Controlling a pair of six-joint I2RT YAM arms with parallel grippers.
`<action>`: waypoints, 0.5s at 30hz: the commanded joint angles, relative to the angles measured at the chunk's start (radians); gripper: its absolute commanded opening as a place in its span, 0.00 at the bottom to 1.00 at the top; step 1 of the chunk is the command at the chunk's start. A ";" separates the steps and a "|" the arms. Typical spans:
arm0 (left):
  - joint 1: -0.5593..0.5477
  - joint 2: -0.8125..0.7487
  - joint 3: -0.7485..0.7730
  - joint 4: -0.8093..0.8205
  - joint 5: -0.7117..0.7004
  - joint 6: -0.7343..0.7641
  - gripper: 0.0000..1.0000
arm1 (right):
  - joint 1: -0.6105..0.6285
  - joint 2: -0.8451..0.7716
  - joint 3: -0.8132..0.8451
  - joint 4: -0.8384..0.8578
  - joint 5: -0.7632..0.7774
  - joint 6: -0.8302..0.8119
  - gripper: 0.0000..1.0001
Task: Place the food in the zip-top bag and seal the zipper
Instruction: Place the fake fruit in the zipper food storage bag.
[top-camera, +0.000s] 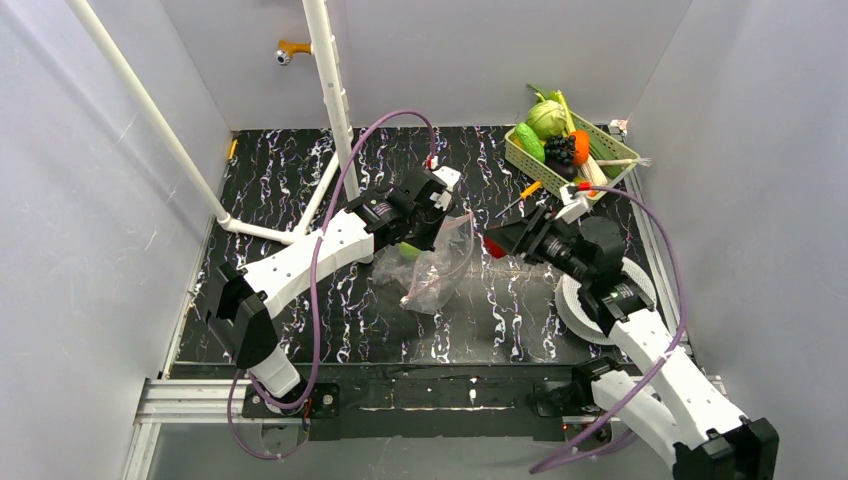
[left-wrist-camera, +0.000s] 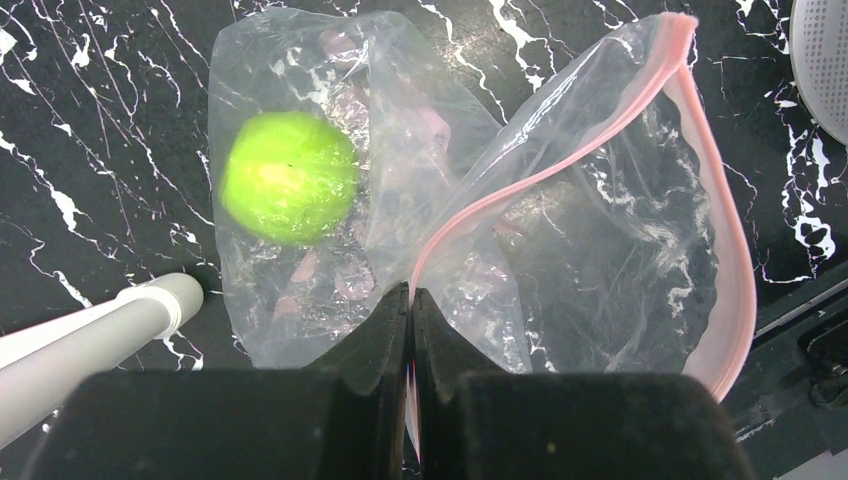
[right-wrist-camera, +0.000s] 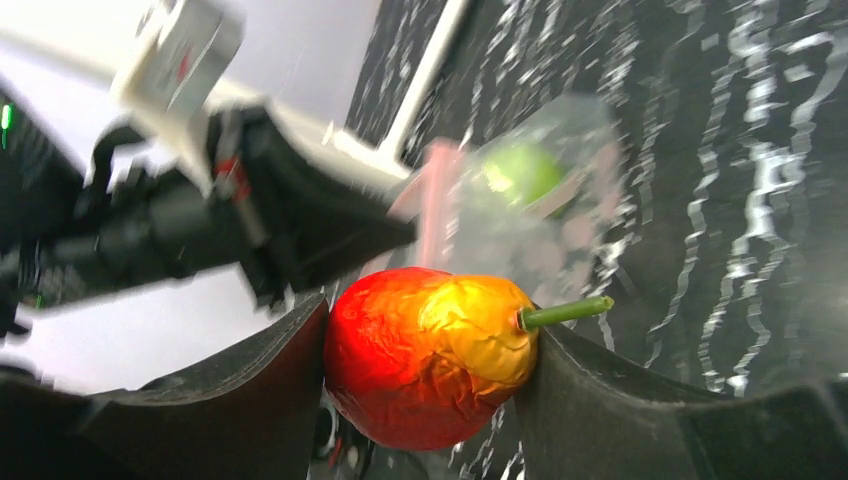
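The zip-top bag is clear and crinkly and lies on the black marbled table, its mouth gaping. My left gripper is shut on its pink zipper and lifts that edge. A round green fruit sits inside the bag. From above, the left gripper stands over the bag. My right gripper is shut on a red-to-yellow fruit with a green stem. It hangs just right of the bag mouth; in the top view the right gripper is level with it.
A pale green basket at the back right holds a cabbage, dark grapes and an orange piece. A white perforated disc lies under the right arm. A white pipe frame rises behind the left arm.
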 joint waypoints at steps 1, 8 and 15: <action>-0.004 -0.053 0.011 0.009 0.009 0.000 0.00 | 0.173 0.007 0.071 -0.048 0.049 -0.102 0.01; -0.024 -0.092 -0.050 0.077 -0.021 0.029 0.00 | 0.347 0.148 0.209 -0.081 0.143 -0.149 0.01; -0.046 -0.114 -0.068 0.102 -0.029 0.037 0.00 | 0.395 0.230 0.237 -0.146 0.314 -0.142 0.01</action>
